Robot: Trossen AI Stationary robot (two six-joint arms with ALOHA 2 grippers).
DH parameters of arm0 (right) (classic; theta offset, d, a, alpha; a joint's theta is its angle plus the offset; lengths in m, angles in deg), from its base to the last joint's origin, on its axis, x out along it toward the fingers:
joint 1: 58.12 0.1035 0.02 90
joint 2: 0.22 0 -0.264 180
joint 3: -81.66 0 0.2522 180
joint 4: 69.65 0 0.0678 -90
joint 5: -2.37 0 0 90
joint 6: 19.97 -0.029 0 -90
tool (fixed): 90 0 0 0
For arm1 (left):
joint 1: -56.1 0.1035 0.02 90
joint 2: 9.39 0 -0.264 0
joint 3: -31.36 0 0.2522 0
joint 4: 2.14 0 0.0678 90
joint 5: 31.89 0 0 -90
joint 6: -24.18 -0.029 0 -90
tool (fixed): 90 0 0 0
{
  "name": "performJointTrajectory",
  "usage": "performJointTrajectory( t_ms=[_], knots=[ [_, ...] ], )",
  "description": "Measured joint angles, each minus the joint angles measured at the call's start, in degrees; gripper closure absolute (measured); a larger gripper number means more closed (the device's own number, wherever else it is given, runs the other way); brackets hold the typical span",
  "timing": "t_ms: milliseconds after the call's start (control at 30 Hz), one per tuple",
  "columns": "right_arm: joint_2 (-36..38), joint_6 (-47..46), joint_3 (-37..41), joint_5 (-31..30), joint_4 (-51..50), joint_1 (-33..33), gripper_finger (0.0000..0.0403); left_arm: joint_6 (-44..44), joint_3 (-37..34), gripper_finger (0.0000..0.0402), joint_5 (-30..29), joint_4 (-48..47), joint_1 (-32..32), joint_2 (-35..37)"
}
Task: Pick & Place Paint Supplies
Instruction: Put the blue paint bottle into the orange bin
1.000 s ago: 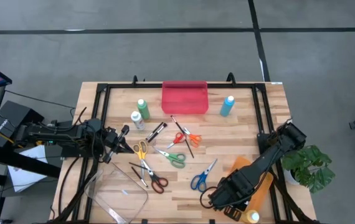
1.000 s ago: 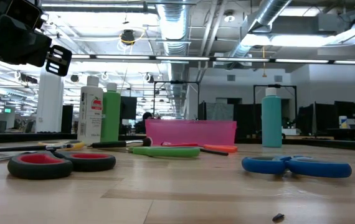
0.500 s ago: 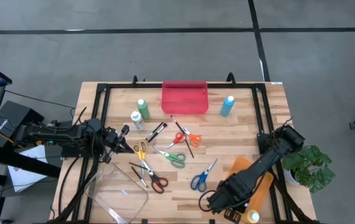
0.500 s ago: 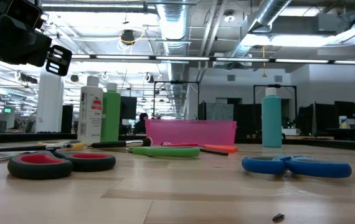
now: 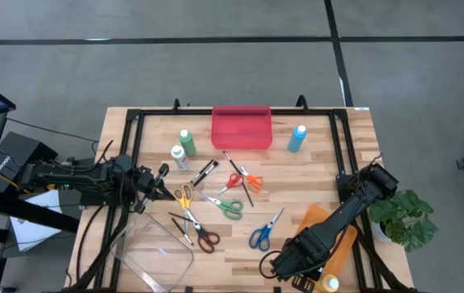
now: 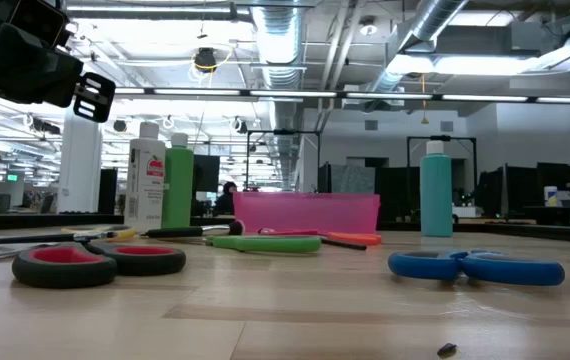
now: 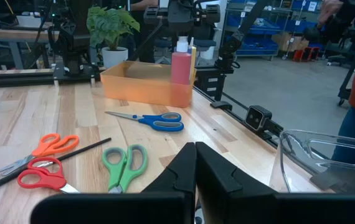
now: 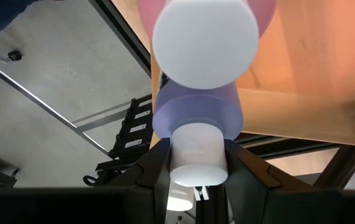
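Over the orange tray (image 5: 330, 236) at the table's (image 5: 313, 171) near right corner, the right pincer (image 8: 195, 176) is clamped on a purple bottle (image 8: 196, 115) that could topple the neighbouring pink bottle (image 7: 180, 60).

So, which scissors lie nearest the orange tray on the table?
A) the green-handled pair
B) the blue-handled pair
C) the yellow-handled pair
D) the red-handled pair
B: in the high view the blue-handled scissors lie just beside the orange tray, while the other pairs lie farther toward the left arm's side.
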Motion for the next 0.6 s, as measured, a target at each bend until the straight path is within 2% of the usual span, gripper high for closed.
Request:
performJointTrajectory(
  t_ms=[600],
  knots=[
    [0.0, 0.3, 0.0, 0.1, 0.7, 0.0, 0.0289, 0.0, 0.0, 0.0401, 0.0, 0.0, 0.0, 0.0]
  ],
)
